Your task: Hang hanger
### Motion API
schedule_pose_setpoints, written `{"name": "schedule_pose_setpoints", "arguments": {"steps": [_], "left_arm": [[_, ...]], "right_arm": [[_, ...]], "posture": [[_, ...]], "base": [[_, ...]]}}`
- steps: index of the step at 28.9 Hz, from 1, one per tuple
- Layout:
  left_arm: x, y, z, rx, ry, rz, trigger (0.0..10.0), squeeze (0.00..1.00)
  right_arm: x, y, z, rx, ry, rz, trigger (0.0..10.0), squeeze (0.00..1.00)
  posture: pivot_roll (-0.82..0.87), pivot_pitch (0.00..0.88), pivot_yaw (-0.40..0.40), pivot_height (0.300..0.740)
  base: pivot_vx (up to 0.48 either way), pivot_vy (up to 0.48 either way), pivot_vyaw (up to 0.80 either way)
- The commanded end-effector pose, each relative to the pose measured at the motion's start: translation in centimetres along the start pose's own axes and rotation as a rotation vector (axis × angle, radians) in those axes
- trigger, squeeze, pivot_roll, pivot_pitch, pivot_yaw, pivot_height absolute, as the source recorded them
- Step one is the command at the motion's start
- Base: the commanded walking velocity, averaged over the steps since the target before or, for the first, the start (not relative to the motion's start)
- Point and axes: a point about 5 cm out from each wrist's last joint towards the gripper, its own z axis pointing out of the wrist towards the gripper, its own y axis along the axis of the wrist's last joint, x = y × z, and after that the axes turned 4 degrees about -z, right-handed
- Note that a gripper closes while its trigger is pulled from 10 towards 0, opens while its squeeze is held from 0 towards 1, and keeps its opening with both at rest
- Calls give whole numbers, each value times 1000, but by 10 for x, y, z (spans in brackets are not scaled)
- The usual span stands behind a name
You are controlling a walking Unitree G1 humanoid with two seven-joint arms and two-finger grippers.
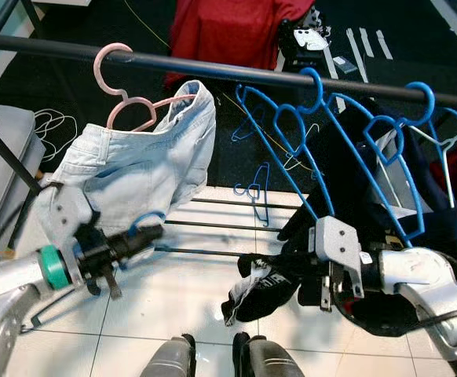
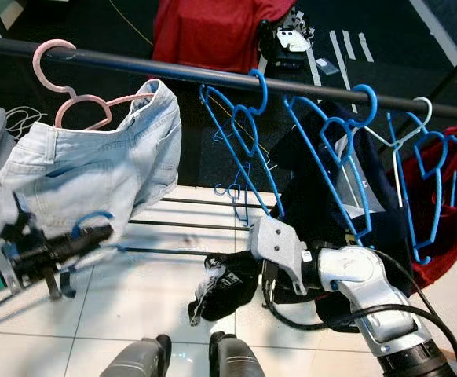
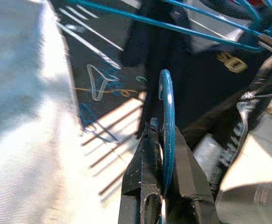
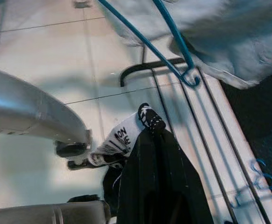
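The left hand (image 1: 138, 238) sits low at the left, its two black fingers (image 3: 147, 168) pressed together on the hook of a blue hanger (image 3: 167, 135), which stands up between them and curls over just past the fingertips (parts of the rest of that hanger show, blurred, on both sides of the hand). It lies well below the dark rail (image 1: 236, 71), in front of the pale denim shorts (image 1: 134, 169) that hang from a pink hanger (image 1: 122, 94). The right hand (image 1: 291, 271) is pinching a black garment with white lettering (image 1: 256, 287), down beside the other blue hangers (image 1: 346, 141) on the rail, above the tiled floor (image 1: 158, 306).
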Motion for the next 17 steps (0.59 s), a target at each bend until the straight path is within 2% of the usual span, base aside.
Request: {"name": "schedule_pose_setpoints", "arguments": {"steps": [1,4,6,10,12,14,15,17], "left_arm": [[0,-5,-2,15,9,-4,10000,0],[4,-1,-2,20,31,30,10000,0],[1,-1,1,40,12,54,10000,0],[-11,-3,9,12,-33,13,10000,0],[-14,1,12,-19,-42,-6,10000,0],[-15,3,12,-33,-50,-17,10000,0],[-19,4,14,-46,-85,-34,10000,0],[-22,4,14,-44,-103,-36,10000,0]], "right_arm": [[1,-5,-1,8,-3,25,10000,0],[3,-18,-5,46,-23,67,10000,0],[2,-28,-8,72,-60,106,10000,0],[-17,-43,-2,103,-279,201,10000,0],[-23,-49,3,130,-350,232,10000,0],[-25,-52,5,144,-378,239,10000,0],[-30,-54,10,134,-425,261,10000,0],[-32,-53,13,110,-439,278,10000,0]], "posture": [[-68,147,-32,740],[-68,148,-28,740],[-70,148,-27,740],[-73,149,-23,740],[-70,148,-23,740],[-70,148,-23,740],[-64,148,-23,740],[-63,148,-22,740]], "base": [[0,0,0],[0,0,0],[0,0,0],[0,0,0],[0,0,0],[0,0,0],[0,0,0],[0,0,0]]}}
